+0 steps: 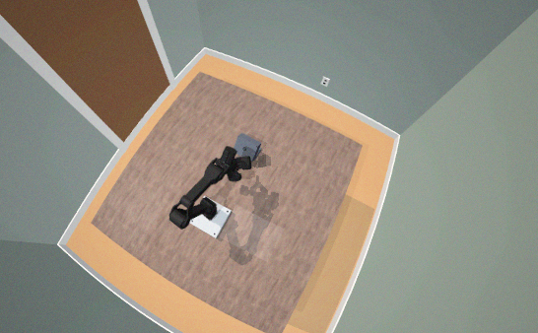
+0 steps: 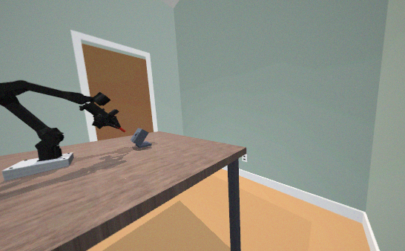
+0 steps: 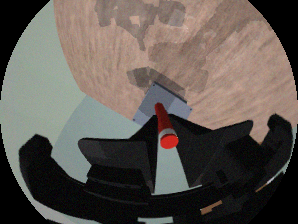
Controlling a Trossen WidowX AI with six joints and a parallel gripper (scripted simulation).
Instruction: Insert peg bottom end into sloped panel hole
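My gripper [image 2: 114, 124] [image 3: 162, 117] is shut on a thin red peg [image 2: 122, 129] [image 3: 164, 123]. The peg is tilted, and its free end points down towards the sloped face of the small grey panel [image 1: 247, 145] [image 2: 140, 137] [image 3: 164, 99] on the table. In the side view the peg tip is in the air, a short way to the left of the panel and above it, not touching it. In the wrist view the peg lines up with the panel's face; the hole is hidden behind the peg. In the overhead view the gripper [image 1: 236, 165] covers the peg.
The arm's white base plate [image 1: 213, 222] [image 2: 35, 165] sits on the brown wooden table [image 1: 299, 207] [image 2: 147, 174]. The table's front edge and a dark leg [image 2: 234, 200] are at the right in the side view. A door is behind the arm.
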